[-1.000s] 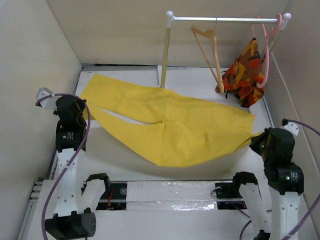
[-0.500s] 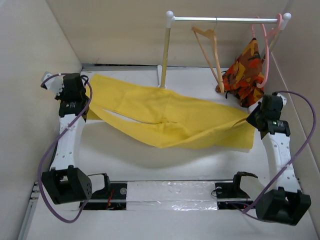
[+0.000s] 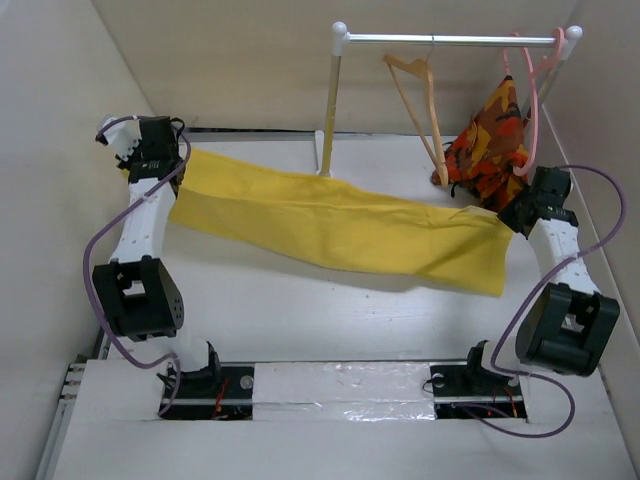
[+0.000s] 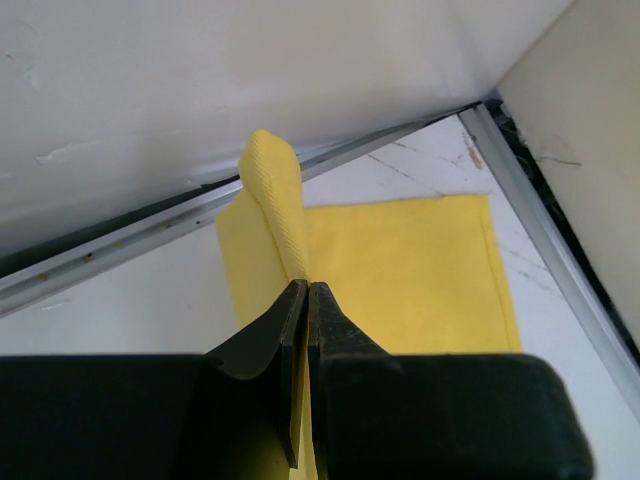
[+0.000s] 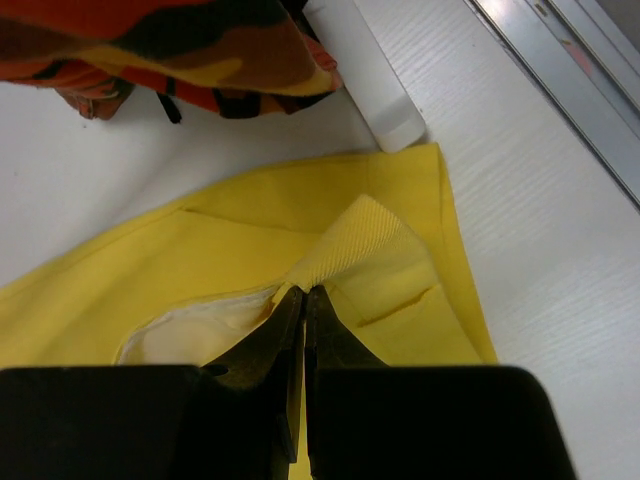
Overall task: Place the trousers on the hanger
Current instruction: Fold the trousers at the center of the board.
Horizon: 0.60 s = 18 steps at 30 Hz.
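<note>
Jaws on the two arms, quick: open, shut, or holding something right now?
Left jaws: closed, pinching a fold of the yellow trousers.
Right jaws: closed, pinching the other end of the trousers.

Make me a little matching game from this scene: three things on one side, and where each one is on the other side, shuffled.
Things:
1. trousers
2. wooden hanger
3. patterned garment

Places:
A. hanging bare from the rail
B. bunched at the rail's right end
C. stretched between left pincer and right pincer

Pairs: 1-C, 2-A, 3-B.
</note>
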{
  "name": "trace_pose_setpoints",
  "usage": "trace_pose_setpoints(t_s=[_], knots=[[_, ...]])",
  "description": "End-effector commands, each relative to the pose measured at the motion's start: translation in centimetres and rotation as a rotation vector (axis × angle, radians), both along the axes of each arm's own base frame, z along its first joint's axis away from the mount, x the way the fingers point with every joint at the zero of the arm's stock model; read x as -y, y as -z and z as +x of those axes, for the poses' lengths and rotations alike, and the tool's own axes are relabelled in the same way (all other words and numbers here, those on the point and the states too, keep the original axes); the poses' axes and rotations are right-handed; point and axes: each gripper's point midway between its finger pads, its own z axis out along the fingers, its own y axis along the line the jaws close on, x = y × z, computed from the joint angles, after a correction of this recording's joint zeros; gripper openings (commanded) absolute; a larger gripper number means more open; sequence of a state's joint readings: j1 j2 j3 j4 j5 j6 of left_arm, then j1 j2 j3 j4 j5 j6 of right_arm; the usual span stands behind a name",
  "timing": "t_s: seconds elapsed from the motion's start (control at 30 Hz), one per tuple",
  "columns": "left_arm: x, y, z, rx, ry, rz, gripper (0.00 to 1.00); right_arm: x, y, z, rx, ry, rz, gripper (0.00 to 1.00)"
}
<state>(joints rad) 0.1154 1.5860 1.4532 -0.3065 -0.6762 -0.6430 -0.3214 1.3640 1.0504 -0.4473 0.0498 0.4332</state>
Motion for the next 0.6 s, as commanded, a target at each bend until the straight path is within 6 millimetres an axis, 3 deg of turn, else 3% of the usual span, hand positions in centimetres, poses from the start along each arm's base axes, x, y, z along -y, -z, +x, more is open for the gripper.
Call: trace_pose_setpoints(t_s=[0.0, 0.13, 0.23, 0.57], knots=[[-2.1, -3.1, 0.3, 0.046, -0.072, 0.075, 0.00, 1.3, -3.5, 4.4, 0.160, -0.010, -0.030, 0.00], [-3.1, -2.6, 1.4, 0.026, -0.077, 0.072, 0.00, 2.0, -0.1, 6.1, 0.071, -0.018, -0.014, 0.00], [-3.4, -1.9, 3.0, 0.001, -0.072, 0.077, 0.00, 2.5, 1.1, 7.4, 0.062, -0.018, -0.011, 0.00], [-4.4, -1.1, 7.8, -0.016, -0.045, 0.125, 0.00, 2.3, 2.8, 10.8, 0.074, -0.023, -0.031, 0.00]])
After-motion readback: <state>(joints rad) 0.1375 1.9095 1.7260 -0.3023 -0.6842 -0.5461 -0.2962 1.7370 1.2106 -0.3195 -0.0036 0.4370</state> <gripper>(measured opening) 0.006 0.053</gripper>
